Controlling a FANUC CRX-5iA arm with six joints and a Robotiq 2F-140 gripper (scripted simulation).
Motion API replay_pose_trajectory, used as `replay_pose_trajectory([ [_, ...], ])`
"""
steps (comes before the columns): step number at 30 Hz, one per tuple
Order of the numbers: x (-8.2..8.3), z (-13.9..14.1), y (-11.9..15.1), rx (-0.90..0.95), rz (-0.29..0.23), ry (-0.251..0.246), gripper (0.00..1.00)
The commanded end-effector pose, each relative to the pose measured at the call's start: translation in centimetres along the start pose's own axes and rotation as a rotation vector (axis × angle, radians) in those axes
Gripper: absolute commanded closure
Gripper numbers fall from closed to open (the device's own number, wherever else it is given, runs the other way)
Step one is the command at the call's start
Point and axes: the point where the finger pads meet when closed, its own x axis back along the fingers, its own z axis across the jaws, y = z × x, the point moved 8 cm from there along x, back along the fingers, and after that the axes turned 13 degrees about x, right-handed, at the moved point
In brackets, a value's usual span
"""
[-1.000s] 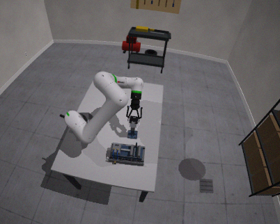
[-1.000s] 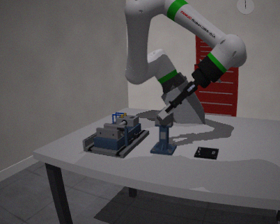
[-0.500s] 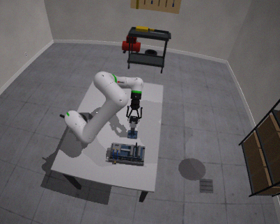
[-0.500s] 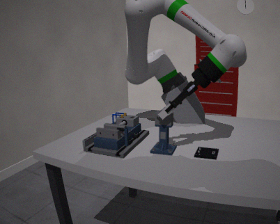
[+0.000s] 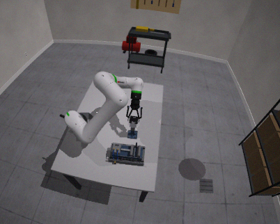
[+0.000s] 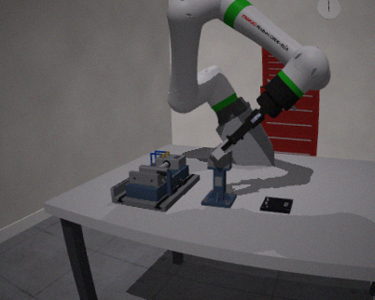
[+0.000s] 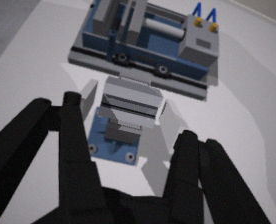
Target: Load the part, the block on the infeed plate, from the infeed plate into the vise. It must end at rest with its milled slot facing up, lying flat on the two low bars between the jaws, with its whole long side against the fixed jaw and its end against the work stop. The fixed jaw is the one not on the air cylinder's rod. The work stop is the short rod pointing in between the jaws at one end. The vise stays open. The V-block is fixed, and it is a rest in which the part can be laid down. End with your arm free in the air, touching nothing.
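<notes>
The part (image 7: 131,100), a grey block, lies tilted in the blue V-block (image 7: 114,140) in the wrist view; it also shows in the exterior view (image 6: 219,159) on top of the V-block (image 6: 218,186). My gripper (image 7: 129,101) is open. It hangs tilted just above and behind the part, a finger on each side, and nothing is between them. It also shows in the exterior view (image 6: 227,143) and the top view (image 5: 134,116). The vise (image 7: 144,40) stands open beyond the V-block, also in the exterior view (image 6: 153,182). The black infeed plate (image 6: 276,204) holds nothing.
The vise's air cylinder (image 7: 199,42) is at its right end in the wrist view. My arm's base (image 6: 249,144) stands behind the V-block. A cart (image 5: 148,46) and shelves (image 5: 269,153) stand on the floor, away from the table.
</notes>
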Motion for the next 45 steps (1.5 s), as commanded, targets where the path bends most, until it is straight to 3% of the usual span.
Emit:
replay_pose_trajectory([
  [1,0.02,-0.01,-0.01,0.000,0.000,0.000,0.49],
  [7,0.02,-0.01,-0.01,0.000,0.000,0.000,0.49],
  [8,0.02,-0.01,-0.01,0.000,0.000,0.000,1.00],
  [45,0.02,-0.01,-0.01,0.000,0.000,0.000,1.00],
])
